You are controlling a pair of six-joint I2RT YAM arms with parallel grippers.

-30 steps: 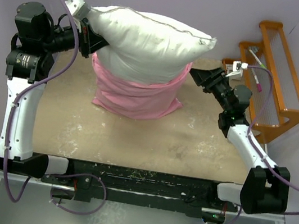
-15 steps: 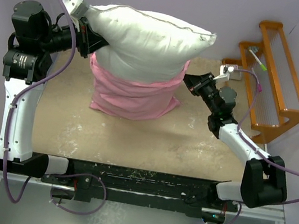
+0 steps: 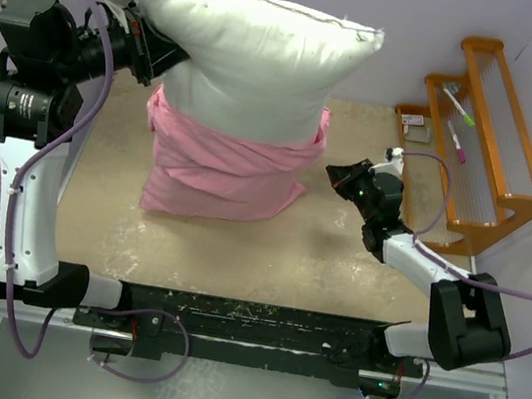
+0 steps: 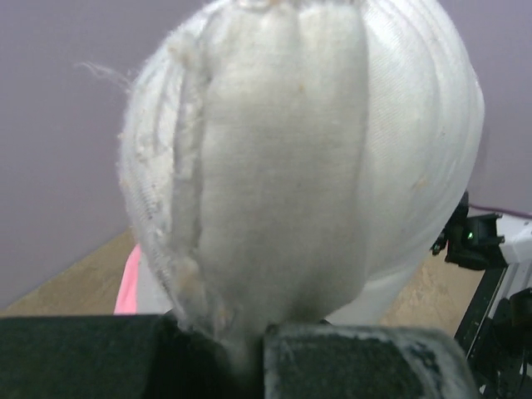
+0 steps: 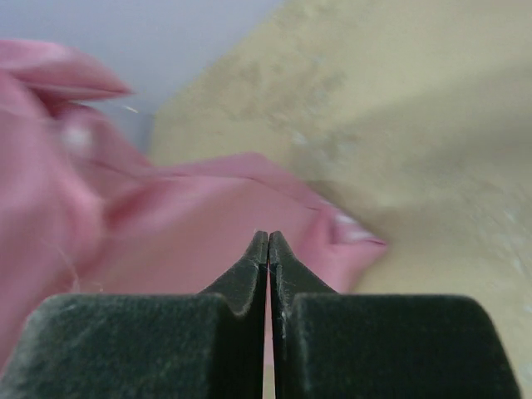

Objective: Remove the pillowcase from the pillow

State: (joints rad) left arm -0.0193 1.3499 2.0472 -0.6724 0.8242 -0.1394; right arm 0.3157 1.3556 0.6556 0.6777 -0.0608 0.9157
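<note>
**Above the table, a pillow half out of its case**

At the far left, the left gripper [image 3: 152, 44] is clenched on the top left corner of the pillow [image 3: 258, 57] and holds it high. Its wrist view shows the white corner pinched between the two pads [image 4: 349, 362], with the pillow [image 4: 283, 166] bulging up beyond them.

The upper half of the pillow is bare. The pillowcase [image 3: 220, 167] is bunched in folds around the lower half, and its bottom edge rests on the table [image 3: 337, 261]. So the job looks roughly half done: the case is slid well down but not off, and the pillow's lower end sits inside it.

The right gripper [image 3: 343, 176] is low, just beside the right edge of the pillowcase and pointing at it. In its wrist view the gripper [image 5: 268, 241] has its fingers pressed together with nothing between them, and the pink pillowcase [image 5: 166, 224] lies blurred just past the tips. It grasps no fabric.

What is left, as I judge it, is to part the two. With the pillow hung from the left arm, the case needs a hold or a weight on it so that more lift draws the pillow free. The right arm is placed to do that, but it would have to open and take a fold first. The satin looks slippery, so a shallow pinch may slide off.
</note>
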